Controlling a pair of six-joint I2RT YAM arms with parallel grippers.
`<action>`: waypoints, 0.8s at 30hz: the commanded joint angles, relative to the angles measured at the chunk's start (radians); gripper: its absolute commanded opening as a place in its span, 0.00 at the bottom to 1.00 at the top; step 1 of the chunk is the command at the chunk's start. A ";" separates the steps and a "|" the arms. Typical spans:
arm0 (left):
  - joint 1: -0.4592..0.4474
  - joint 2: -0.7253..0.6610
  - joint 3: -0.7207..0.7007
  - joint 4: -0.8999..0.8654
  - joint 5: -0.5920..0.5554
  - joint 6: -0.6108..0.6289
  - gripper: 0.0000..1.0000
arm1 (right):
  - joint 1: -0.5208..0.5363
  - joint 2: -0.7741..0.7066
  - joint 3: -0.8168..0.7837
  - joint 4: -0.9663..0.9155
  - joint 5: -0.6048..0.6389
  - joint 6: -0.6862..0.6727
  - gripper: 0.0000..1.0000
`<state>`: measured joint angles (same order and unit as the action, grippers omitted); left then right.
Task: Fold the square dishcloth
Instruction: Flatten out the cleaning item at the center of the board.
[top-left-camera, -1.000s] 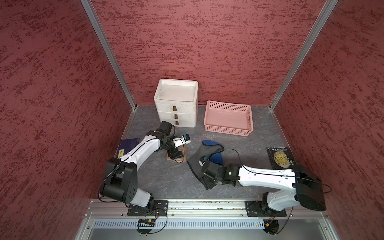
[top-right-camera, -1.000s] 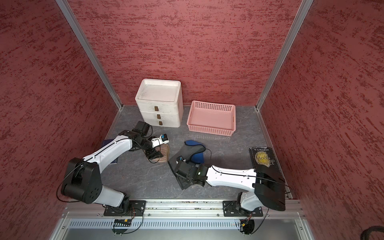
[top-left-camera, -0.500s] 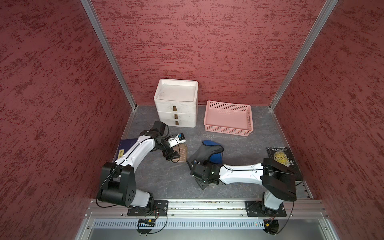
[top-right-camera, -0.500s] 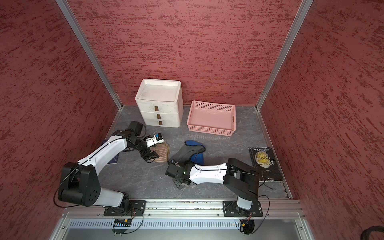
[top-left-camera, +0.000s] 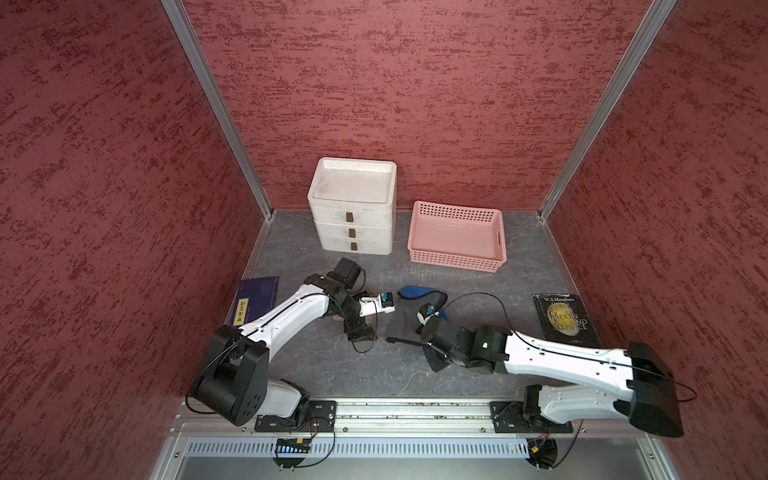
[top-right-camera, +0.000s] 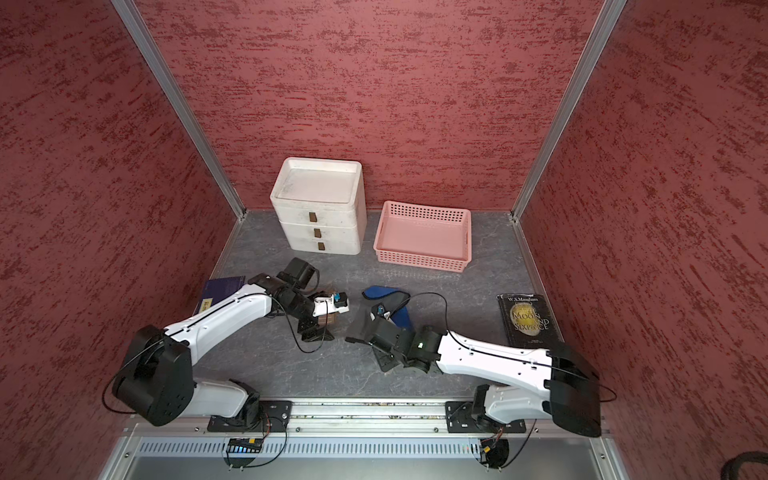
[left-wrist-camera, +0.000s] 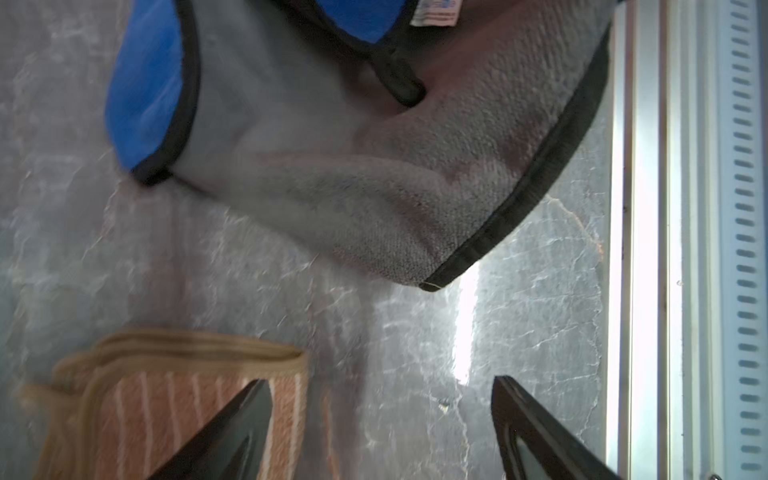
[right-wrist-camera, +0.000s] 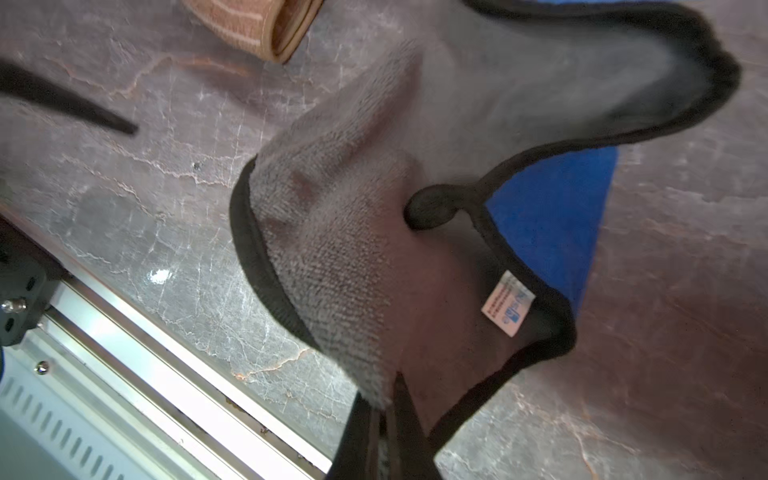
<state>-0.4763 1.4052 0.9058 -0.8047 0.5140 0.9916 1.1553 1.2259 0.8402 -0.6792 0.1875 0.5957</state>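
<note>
Compared with a second ago, the dishcloth (top-left-camera: 405, 316) covers less of the desk (top-left-camera: 332, 365). Its near part, which then lay spread toward the front edge, is now gathered up. The right arm, stretched toward the front-left half a second ago, is drawn back to the right.

The right gripper (right-wrist-camera: 384, 419) has its fingers (right-wrist-camera: 411, 432) clenched on the grey, black-hemmed edge of the dishcloth, and the fabric rises in a bulging fold toward them. The cloth sits near the middle of the desk, grey side up. Blue shows where it is turned over on the side toward the back edge, and a small white label (right-wrist-camera: 508, 309) sits at the hem.

The left gripper (left-wrist-camera: 379, 380) is released, its jaws spread wide with nothing between them. It hangs over the desk just beside a folded brown striped cloth (left-wrist-camera: 166, 399), which lies to the left of the dishcloth and apart from it.

Along the back edge stand a white drawer unit (top-left-camera: 352, 216) and, to its right, a pink basket (top-left-camera: 455, 262). A black book (top-left-camera: 565, 320) lies by the right edge and a dark blue book (top-left-camera: 255, 299) by the left edge.
</note>
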 joint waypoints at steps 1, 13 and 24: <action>-0.067 -0.009 -0.037 0.104 0.026 -0.071 0.87 | -0.041 -0.065 -0.013 -0.041 -0.003 0.033 0.00; -0.201 -0.056 -0.130 0.393 0.062 -0.324 0.88 | -0.186 -0.085 0.115 -0.055 -0.110 -0.013 0.00; -0.338 0.105 -0.152 0.469 -0.200 -0.140 0.78 | -0.344 -0.012 0.139 -0.156 -0.069 0.007 0.00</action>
<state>-0.7933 1.4837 0.7631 -0.3847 0.3752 0.7860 0.8604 1.2194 0.9916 -0.7818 0.0994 0.5919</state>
